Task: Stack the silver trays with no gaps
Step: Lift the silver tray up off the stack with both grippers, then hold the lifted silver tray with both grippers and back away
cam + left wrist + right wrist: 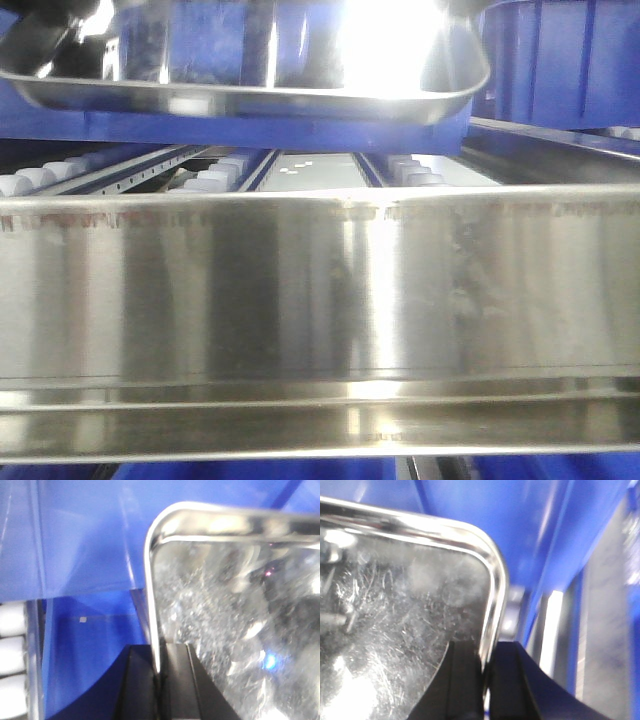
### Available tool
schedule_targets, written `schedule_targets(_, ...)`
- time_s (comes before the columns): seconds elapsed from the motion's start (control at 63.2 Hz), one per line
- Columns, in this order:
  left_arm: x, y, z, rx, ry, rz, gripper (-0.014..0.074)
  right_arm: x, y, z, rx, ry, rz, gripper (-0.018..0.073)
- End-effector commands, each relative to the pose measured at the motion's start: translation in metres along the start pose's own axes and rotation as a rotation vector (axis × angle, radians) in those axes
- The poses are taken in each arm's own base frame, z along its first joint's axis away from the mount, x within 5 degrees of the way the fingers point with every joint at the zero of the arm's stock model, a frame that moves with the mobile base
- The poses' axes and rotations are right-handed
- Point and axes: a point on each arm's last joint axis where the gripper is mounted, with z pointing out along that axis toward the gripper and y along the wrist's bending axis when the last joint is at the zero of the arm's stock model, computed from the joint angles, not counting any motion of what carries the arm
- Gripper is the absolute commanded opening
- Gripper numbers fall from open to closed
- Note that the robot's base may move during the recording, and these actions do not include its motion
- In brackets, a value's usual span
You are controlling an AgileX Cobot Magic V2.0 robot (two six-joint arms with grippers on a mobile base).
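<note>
Pinching the tray [240,630] at both ends, the two arms reach forward with their wrists pointed away into the blue shelving. The left gripper [159,680] is closed narrow on the tray's left rim, one black finger on either side of the thin steel edge, just short of the rounded far-left corner. The right gripper [487,680] mirrors it on the right rim, jaws drawn tight on the edge just short of the far-right corner. Between them the scratched, shiny surface of the tray fills the inner half of each wrist view. From the front camera the tray sits high and left of centre, roughly level, its sloped near wall and out-turned rim catching a strong glare. Blue bins [560,60] stand behind and to the right of it. White rollers [30,180] lie lower down, and a long brushed rail [320,300] crosses the near foreground. Whether the tray rests on anything cannot be told.
</note>
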Motion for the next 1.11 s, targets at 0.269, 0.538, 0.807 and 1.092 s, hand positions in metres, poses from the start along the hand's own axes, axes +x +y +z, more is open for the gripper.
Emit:
schedule_targets(0.269, -0.034, -0.017, -0.026, -0.022, -0.132, 0.038, -0.0018, -0.01, 0.019, -0.018, 0.046, -0.171, -0.066, -0.0078)
schedule_targets(0.538, -0.042, -0.039, -0.035, -0.011, -0.186, 0.09, -0.0018, -0.04, 0.023, -0.047, 0.069, -0.276, -0.06, -0.0078)
schedule_targets(0.807, -0.059, -0.041, -0.048, -0.057, -0.286, 0.086, -0.0018, -0.055, 0.021, -0.062, 0.091, -0.345, -0.065, -0.0078)
schedule_targets(1.092, -0.066, -0.046, -0.05, -0.004, -0.369, 0.098, -0.0018, -0.06, 0.027, -0.064, 0.029, -0.397, -0.079, -0.0078)
